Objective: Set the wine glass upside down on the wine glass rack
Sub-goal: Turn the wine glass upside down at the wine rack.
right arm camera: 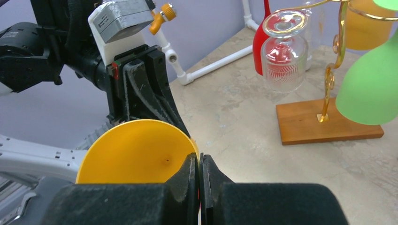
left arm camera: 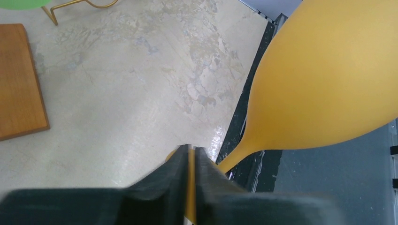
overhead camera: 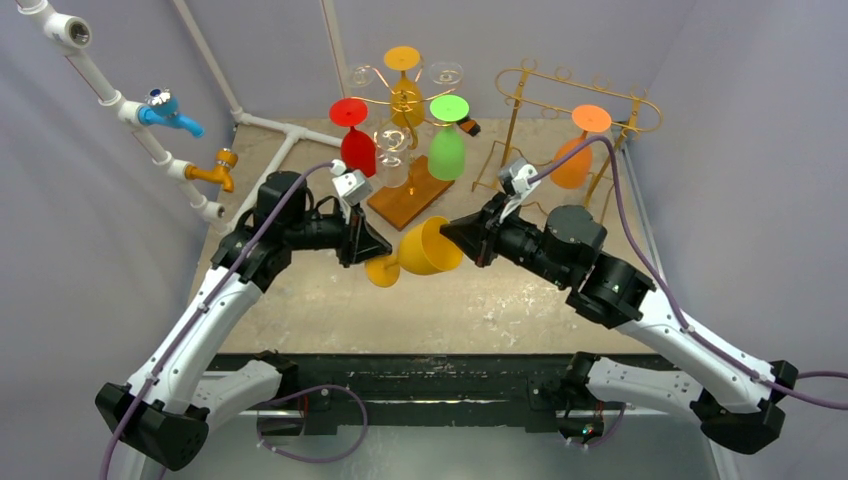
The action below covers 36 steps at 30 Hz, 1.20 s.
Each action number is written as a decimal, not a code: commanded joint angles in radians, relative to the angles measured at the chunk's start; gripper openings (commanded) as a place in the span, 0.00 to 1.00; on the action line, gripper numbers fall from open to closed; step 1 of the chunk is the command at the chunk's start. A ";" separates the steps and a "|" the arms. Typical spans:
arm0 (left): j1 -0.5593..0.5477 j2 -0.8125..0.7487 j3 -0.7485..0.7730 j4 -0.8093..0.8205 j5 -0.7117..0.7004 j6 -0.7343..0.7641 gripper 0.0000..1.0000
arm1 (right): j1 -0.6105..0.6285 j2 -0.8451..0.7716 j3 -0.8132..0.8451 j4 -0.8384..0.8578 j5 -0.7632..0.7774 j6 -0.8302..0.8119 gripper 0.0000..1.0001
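A yellow wine glass [overhead camera: 428, 250] hangs on its side above the table, held between both arms. My left gripper [overhead camera: 366, 252] is shut on the flat foot [left arm camera: 190, 187] of the glass, and the bowl [left arm camera: 328, 79] bulges out to its right. My right gripper [right arm camera: 199, 160] is shut on the bowl's rim, with the bowl's open mouth [right arm camera: 136, 150] facing it. A gold wine glass rack [overhead camera: 404, 102] on a wooden base [overhead camera: 410, 195] stands behind, with red, yellow, green and clear glasses hanging upside down. A second gold rack [overhead camera: 545, 92] at the back right carries an orange glass [overhead camera: 573, 162].
White pipes with a blue tap [overhead camera: 165, 110] and a yellow tap [overhead camera: 215, 170] run along the left wall. A black strip [overhead camera: 430, 375] marks the table's near edge. Grey walls close in on the left, back and right.
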 commanded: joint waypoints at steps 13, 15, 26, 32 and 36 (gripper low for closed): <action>-0.001 -0.029 0.197 -0.178 -0.092 0.055 0.84 | 0.074 -0.066 0.044 -0.049 0.236 -0.130 0.00; -0.001 -0.022 0.226 -0.220 -0.083 0.088 0.88 | 0.073 -0.084 0.050 -0.055 0.259 -0.136 0.00; -0.001 -0.093 0.152 -0.212 -0.021 0.247 0.87 | 0.073 -0.074 0.071 0.054 0.205 -0.096 0.00; -0.001 -0.095 0.041 0.029 0.007 -0.133 0.86 | 0.072 -0.048 0.054 0.127 0.181 -0.080 0.00; -0.001 -0.086 -0.001 0.066 0.033 -0.215 0.80 | 0.073 -0.047 0.048 0.159 0.172 -0.076 0.00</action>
